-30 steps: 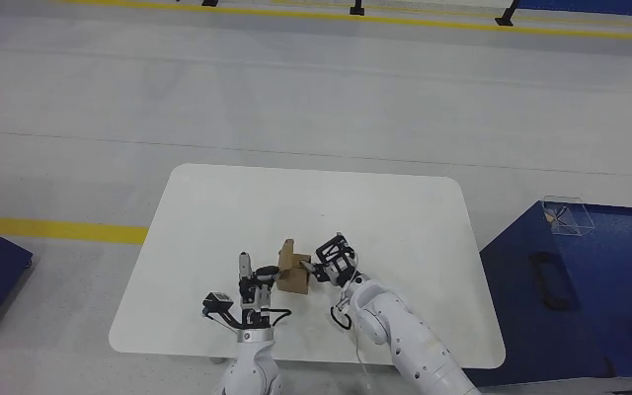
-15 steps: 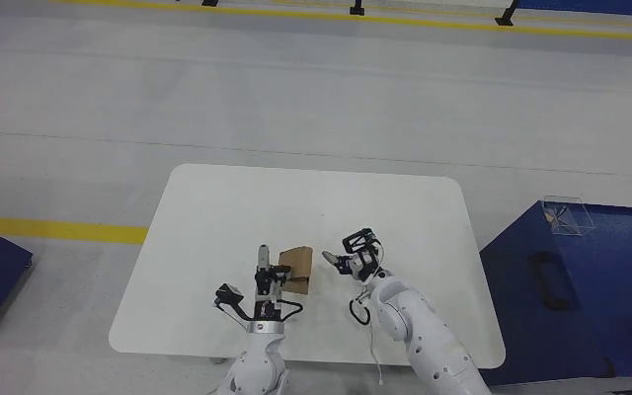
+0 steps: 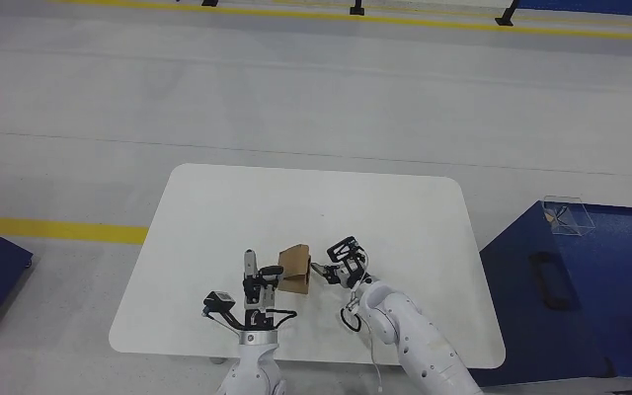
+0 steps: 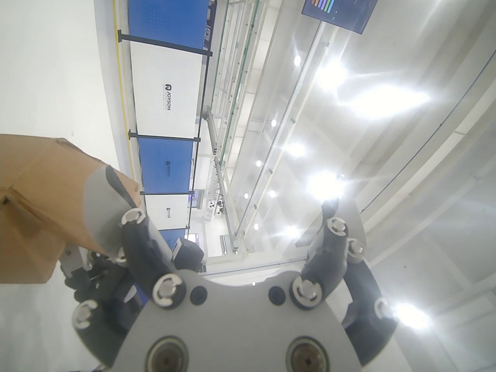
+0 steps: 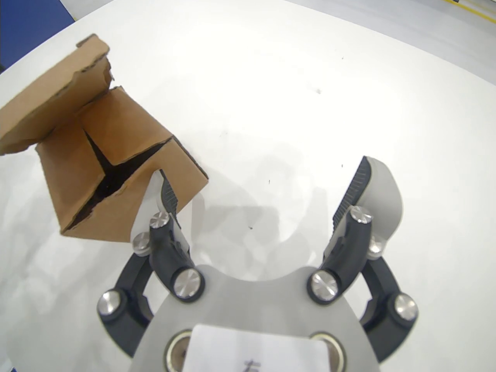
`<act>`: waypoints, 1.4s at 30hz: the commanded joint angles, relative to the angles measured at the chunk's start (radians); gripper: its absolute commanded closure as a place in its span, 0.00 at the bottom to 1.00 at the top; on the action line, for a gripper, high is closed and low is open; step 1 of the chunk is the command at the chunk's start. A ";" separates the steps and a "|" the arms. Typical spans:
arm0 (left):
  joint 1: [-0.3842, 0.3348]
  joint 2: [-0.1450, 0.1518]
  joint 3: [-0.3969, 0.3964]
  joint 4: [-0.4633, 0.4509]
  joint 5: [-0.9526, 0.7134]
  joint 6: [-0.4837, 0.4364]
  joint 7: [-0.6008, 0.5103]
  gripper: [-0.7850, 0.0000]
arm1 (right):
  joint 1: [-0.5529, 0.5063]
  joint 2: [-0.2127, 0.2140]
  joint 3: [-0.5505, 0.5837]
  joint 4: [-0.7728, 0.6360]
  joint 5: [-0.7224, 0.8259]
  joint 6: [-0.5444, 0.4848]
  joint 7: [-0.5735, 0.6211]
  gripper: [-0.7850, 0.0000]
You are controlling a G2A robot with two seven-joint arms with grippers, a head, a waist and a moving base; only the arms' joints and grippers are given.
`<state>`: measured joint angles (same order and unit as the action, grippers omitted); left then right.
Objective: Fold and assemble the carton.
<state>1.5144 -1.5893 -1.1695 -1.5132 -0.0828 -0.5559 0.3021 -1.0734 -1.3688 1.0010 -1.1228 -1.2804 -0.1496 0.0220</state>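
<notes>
We have the carton (image 3: 295,269) between our arms, near the bench's (image 3: 395,207) front edge
Our left fingers (image 4: 104,199) and right fingers (image 5: 378,187) gape wide, holding nothing, one of each pair against the carton

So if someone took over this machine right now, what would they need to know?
Left gripper: open, one finger against the small brown cardboard carton.
Right gripper: open, beside the carton, holding nothing.
Carton: on the white table, between the grippers.
Done: flaps on the end facing the right gripper are folded in, with gaps.
Left: one flap sticks out; fold it, close the gaps.
</notes>
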 commanded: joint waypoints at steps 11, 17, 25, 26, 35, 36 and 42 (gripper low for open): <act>0.037 0.003 0.007 -0.053 -0.022 0.007 -0.057 0.00 | 0.093 -0.035 -0.053 0.129 0.021 -0.019 -0.103 0.00; 0.034 0.005 -0.009 -0.062 -0.004 0.031 -0.053 0.00 | 0.116 -0.042 -0.017 0.167 0.087 -0.008 -0.147 0.00; 0.052 0.033 -0.150 -0.218 0.136 0.327 -0.129 0.00 | 0.082 -0.026 0.047 0.088 0.109 -0.017 -0.117 0.00; 0.054 0.038 -0.171 -0.234 0.171 0.370 -0.136 0.00 | 0.072 -0.023 0.056 0.075 0.104 0.000 -0.117 0.00; 0.050 0.044 -0.189 -0.248 0.241 0.475 -0.154 0.00 | 0.057 -0.022 0.071 0.046 0.103 0.049 -0.125 0.00; 0.050 0.044 -0.189 -0.248 0.241 0.475 -0.154 0.00 | 0.057 -0.022 0.071 0.046 0.103 0.049 -0.125 0.00; 0.050 0.044 -0.189 -0.248 0.241 0.475 -0.154 0.00 | 0.055 -0.022 0.072 0.040 0.109 0.047 -0.128 0.00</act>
<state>1.5647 -1.5454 -1.3588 -1.7613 0.1576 -0.0821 0.1486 -1.0166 -1.3907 1.0725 -1.0778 -1.1770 -0.1009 -0.1036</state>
